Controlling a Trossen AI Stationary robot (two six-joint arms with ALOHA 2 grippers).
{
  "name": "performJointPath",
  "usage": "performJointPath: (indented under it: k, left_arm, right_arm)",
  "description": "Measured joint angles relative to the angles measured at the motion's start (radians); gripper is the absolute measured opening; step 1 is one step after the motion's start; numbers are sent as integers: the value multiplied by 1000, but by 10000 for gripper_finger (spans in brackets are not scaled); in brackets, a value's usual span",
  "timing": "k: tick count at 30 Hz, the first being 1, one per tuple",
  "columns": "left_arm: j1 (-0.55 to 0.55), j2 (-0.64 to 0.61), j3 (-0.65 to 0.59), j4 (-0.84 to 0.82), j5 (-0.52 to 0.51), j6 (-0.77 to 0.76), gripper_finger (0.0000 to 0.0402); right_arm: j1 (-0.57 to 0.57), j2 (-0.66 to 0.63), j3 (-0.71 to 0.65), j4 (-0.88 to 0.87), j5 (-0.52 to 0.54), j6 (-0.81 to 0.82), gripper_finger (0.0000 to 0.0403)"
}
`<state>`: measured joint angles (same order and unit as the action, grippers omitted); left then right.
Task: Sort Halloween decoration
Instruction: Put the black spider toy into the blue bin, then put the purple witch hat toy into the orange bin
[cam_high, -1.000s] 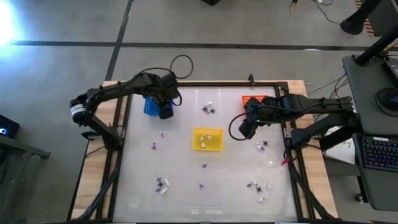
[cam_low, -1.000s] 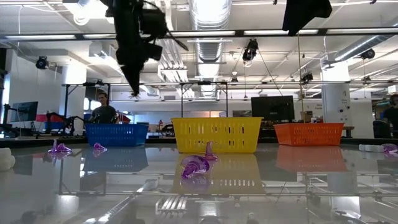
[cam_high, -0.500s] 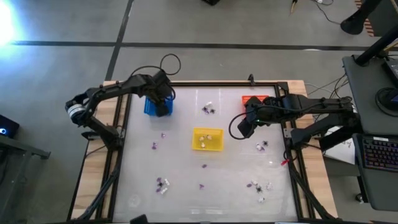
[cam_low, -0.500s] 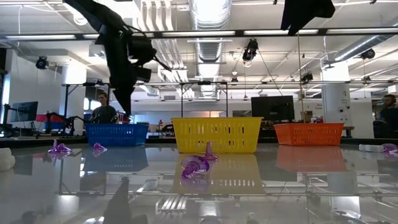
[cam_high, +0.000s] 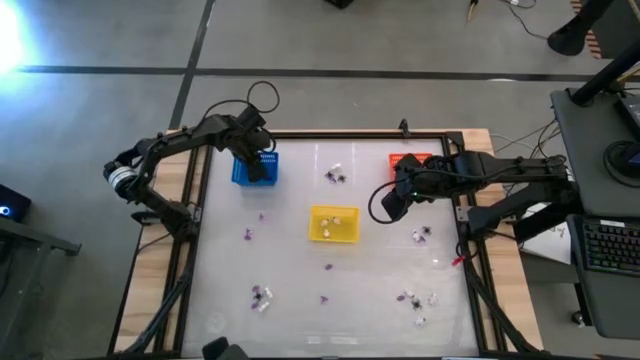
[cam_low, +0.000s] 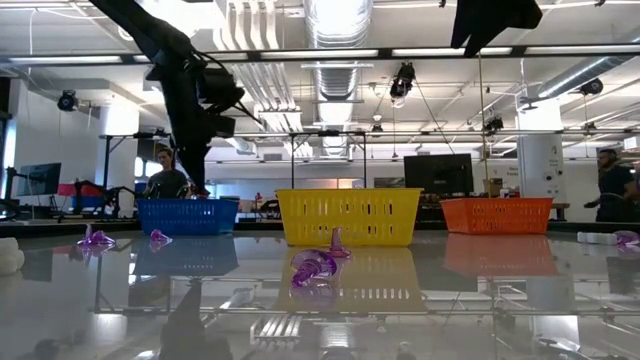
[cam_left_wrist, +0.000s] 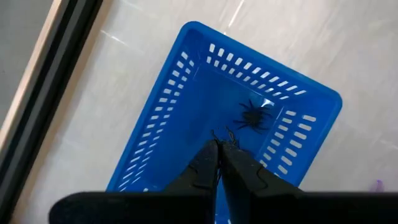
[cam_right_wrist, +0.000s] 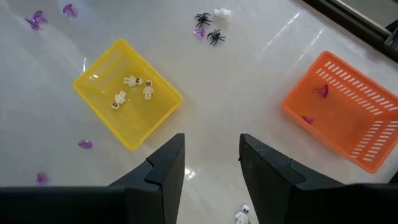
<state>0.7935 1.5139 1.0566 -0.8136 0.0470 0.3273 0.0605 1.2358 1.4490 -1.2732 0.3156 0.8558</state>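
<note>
My left gripper (cam_left_wrist: 219, 148) hangs over the blue basket (cam_left_wrist: 186, 68) at the table's far left, shut on a small black spider. Another black spider (cam_left_wrist: 252, 117) lies on that basket's floor. My right gripper (cam_right_wrist: 211, 149) stands open high above the table between the yellow basket (cam_right_wrist: 127, 93) and the orange basket (cam_right_wrist: 342, 118), with nothing between its fingers. White figures (cam_right_wrist: 132, 81) lie in the yellow basket and purple pieces (cam_right_wrist: 320, 91) in the orange one. Loose trinkets lie scattered on the table (cam_high: 260, 297). My left gripper pinches the black spider between its two fingertips; only its thin legs (cam_left_wrist: 225, 132) stick out past them. The fingers come from above, pointing steeply down into the blue basket. The spider hangs clear above the basket's floor.
More trinkets lie at the far middle (cam_high: 335, 177), the right (cam_high: 421, 235) and the near right (cam_high: 418, 300). A purple piece (cam_low: 318, 268) lies before the yellow basket. A black frame (cam_high: 190, 240) edges the table. People (cam_low: 165, 182) stand in the room beyond.
My left gripper, shut all the while, has swung toward the table's far left from beside the blue basket to over it, and has sunk toward its opening.
</note>
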Motion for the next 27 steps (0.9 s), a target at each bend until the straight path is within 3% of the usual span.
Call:
performJointPath:
  k: [6, 18, 27]
  left_arm:
    - [3, 0, -4, 0, 24, 5, 15]
    - [3, 0, -4, -38, 25, 5, 100]
    - [-3, -41, -5, -147, 25, 5, 107]
  right_arm:
    - [0, 12, 0, 0, 0, 9, 140]
    - [0, 44, 0, 1, 0, 9, 139]
    - [-2, 44, 0, 35, 0, -70, 139]
